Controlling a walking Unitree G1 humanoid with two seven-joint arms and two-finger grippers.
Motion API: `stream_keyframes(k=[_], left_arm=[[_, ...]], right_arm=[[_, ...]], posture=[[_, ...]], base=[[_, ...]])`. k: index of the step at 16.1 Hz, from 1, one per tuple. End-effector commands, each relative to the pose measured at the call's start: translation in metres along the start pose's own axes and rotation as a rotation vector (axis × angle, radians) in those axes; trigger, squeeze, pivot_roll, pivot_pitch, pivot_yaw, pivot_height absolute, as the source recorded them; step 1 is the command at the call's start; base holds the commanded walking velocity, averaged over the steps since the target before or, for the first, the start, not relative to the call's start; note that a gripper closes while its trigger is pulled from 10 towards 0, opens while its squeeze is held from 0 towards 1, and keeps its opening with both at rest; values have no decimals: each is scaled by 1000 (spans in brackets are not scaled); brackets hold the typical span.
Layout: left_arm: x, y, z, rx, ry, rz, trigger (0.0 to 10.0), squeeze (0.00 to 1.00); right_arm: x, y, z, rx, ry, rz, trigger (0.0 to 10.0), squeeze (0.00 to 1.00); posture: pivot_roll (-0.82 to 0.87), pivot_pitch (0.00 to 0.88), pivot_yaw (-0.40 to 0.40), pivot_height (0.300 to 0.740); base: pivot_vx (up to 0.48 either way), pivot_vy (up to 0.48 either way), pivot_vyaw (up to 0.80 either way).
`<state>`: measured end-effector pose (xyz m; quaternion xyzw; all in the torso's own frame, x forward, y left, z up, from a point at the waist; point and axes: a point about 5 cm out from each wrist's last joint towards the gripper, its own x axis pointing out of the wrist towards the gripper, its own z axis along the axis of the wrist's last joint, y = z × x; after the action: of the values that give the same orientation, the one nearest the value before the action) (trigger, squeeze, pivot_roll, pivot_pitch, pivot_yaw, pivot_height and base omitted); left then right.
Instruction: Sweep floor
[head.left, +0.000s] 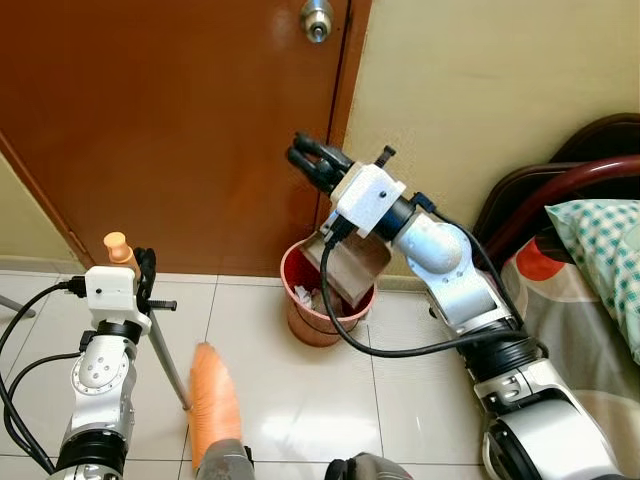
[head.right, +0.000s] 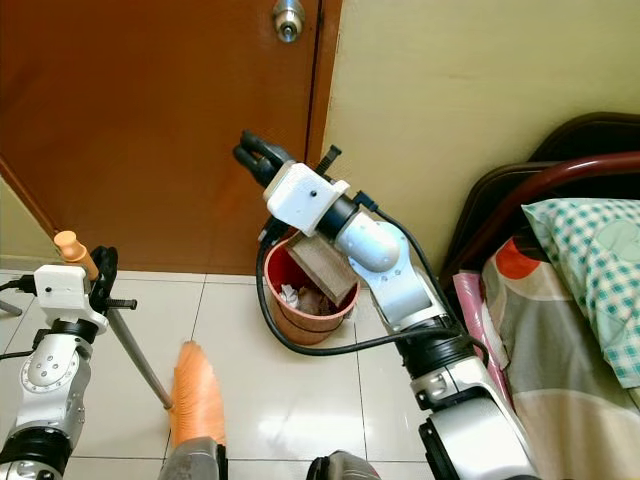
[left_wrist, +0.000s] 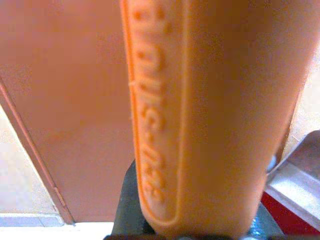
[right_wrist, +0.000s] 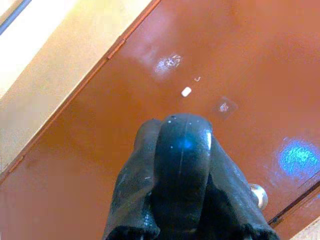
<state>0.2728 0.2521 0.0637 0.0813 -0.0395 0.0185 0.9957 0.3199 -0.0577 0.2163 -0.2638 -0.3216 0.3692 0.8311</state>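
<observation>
My left gripper (head.left: 143, 275) is shut on the broom handle (left_wrist: 200, 115), whose orange tip (head.left: 118, 247) sticks up above it. The metal pole slants down to the orange bristles (head.left: 213, 400) on the tiled floor. My right gripper (head.left: 308, 158) is raised in front of the door, its fingers (right_wrist: 132, 200) shut around a black handle end. Below its wrist a grey-brown dustpan (head.left: 352, 265) tilts into the red bin (head.left: 312, 325). The bin stands by the door frame and has white scraps (head.left: 304, 295) inside.
A brown door (head.left: 170, 120) with a metal knob (head.left: 317, 18) is shut straight ahead, beside a cream wall (head.left: 480, 90). A bed (head.left: 590, 300) with a dark curved frame and a checked pillow crowds the right side. Pale floor tiles (head.left: 400, 400) lie between bin and bed.
</observation>
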Motion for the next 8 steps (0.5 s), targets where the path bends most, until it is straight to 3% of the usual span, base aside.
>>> stream_keyframes(k=[1,2,3,4,5,8], left_arm=[[-5,-9,-13,-17,71,-17,10000,0],[-5,-10,-13,-19,71,-18,10000,0],[-5,-12,-14,-23,74,-19,10000,0],[-4,-13,-14,-24,75,-19,10000,0],[-3,-13,-14,-27,74,-16,10000,0],[-1,-14,-14,-35,79,-13,10000,0]], right_arm=[[3,-19,16,-122,-79,-38,10000,0],[3,-24,17,-137,-84,-64,10000,0],[6,-43,26,-171,-114,-181,10000,0],[7,-48,28,-176,-120,-214,10000,0],[9,-64,34,-216,-125,-321,10000,0],[10,-103,47,-214,-136,-533,10000,0]], posture=[[44,0,-82,740],[44,0,-82,740],[39,0,-84,740],[38,0,-85,740],[36,0,-85,740],[29,0,-84,740]], base=[[0,0,0],[0,0,0],[0,0,0],[0,0,0],[0,0,0],[0,0,0]])
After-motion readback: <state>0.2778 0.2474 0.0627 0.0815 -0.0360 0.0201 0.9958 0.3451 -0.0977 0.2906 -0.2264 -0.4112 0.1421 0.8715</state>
